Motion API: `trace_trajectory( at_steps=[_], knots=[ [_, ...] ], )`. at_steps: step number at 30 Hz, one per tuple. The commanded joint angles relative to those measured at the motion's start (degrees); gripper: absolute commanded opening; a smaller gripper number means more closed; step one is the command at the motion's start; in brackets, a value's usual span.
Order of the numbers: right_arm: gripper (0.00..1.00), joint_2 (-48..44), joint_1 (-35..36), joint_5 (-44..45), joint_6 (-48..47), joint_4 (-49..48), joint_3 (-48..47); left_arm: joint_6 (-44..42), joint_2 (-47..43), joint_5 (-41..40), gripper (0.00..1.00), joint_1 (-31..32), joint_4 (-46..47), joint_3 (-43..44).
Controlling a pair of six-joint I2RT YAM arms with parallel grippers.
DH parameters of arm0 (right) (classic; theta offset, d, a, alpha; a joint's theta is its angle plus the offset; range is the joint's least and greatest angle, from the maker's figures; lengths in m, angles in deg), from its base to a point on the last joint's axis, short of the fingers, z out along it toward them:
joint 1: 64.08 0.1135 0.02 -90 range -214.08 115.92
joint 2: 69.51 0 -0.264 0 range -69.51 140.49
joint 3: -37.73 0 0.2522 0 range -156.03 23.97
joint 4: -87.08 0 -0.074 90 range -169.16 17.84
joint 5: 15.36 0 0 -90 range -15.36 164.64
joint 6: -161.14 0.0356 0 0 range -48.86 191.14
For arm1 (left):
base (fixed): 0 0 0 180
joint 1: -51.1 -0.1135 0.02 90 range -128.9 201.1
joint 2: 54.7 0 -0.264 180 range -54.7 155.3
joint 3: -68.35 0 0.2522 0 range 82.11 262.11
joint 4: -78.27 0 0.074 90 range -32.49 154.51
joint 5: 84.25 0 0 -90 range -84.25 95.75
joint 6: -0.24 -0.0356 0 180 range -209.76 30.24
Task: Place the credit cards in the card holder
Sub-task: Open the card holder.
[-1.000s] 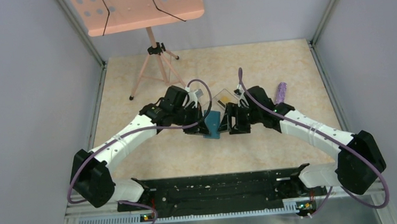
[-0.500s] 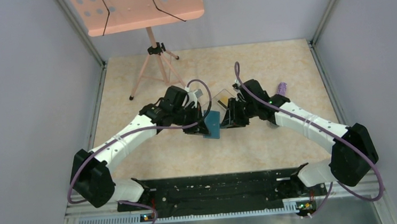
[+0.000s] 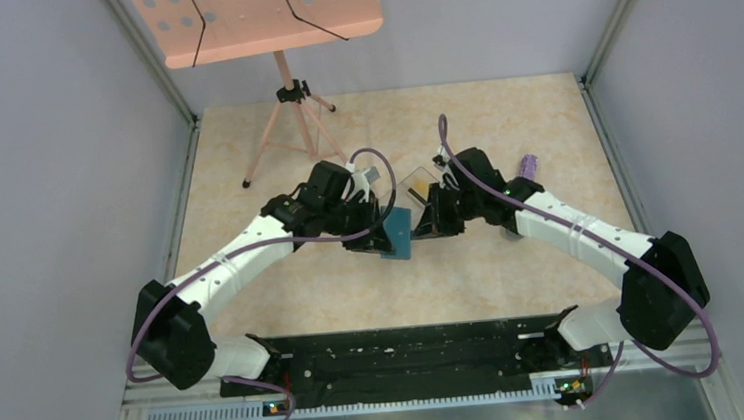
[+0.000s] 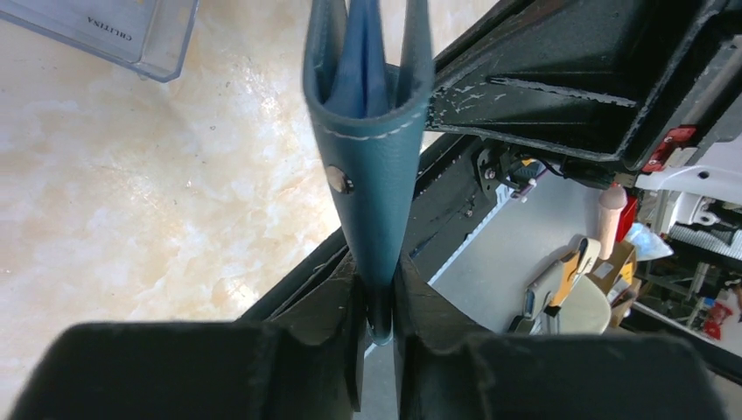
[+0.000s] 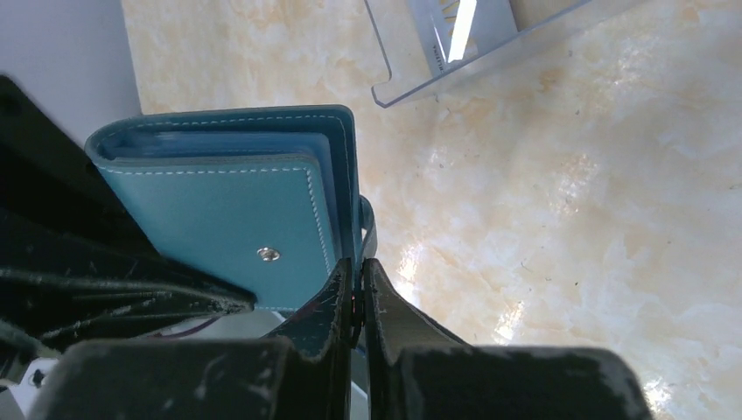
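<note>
The teal card holder (image 3: 398, 233) hangs on edge between my two grippers, above the table's middle. My left gripper (image 4: 378, 289) is shut on its lower edge, and the card holder (image 4: 372, 131) rises from the fingers with its lighter blue slots showing at the top. From the other side my right gripper (image 5: 359, 280) is shut on the closing tab beside the card holder's (image 5: 227, 201) snap stud. A yellow-gold credit card (image 3: 425, 180) lies in the clear box just behind the grippers. Inside the card holder no card shows.
The clear plastic box (image 5: 455, 44) lies on the marbled table behind the wallet and also shows in the left wrist view (image 4: 114, 26). A pink music stand (image 3: 285, 106) on a tripod stands at the back left. A purple object (image 3: 526, 166) lies behind the right arm.
My right arm swung left to the card holder and its jaws closed on the tab. The left arm stayed in place with the wallet.
</note>
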Motion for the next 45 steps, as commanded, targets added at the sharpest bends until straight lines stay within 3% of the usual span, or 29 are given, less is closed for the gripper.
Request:
trace_trajectory(
  at_steps=[1,4,5,9,12,20,27,34,45],
  knots=[
    [0.00,-3.7,-0.2,-1.2,-1.9,-3.1,-1.7,-1.4,-3.4,-4.8,0.38,-0.2,0.7,0.6],
    [0.00,-6.2,-0.2,-2.5,-4.5,-3.2,-3.0,-3.0,-8.5,-16.9,0.78,-0.2,-1.7,1.2],
    [0.00,-7.1,-0.2,-3.3,-5.5,-3.1,-3.7,-3.3,-10.3,-20.7,0.85,-0.3,-1.9,1.2],
    [0.00,-9.9,-0.1,-7.1,-9.4,-3.1,-6.4,-9.0,-17.5,-32.0,0.97,-0.4,0.7,0.2],
    [0.00,-10.1,-0.2,-12.9,-12.1,-2.9,-8.6,-17.3,-20.9,-33.6,0.99,-0.6,2.5,-0.2],
    [0.00,-6.6,-0.2,-27.6,-15.7,-1.0,-13.6,-39.4,-18.8,-16.6,0.99,-1.8,0.0,0.9],
    [0.00,-6.5,-0.2,-32.0,-15.7,-0.5,-14.4,-51.2,-19.1,-4.1,0.99,-2.2,3.0,-1.5],
    [0.00,-5.5,-0.2,-35.2,-14.6,-1.1,-14.3,-52.0,-22.3,13.2,0.99,-2.2,19.8,-10.3],
    [0.00,-2.6,-0.2,-38.8,-13.7,-2.3,-14.5,-44.9,-17.4,18.2,0.99,-2.0,31.5,-9.9]
  ],
)
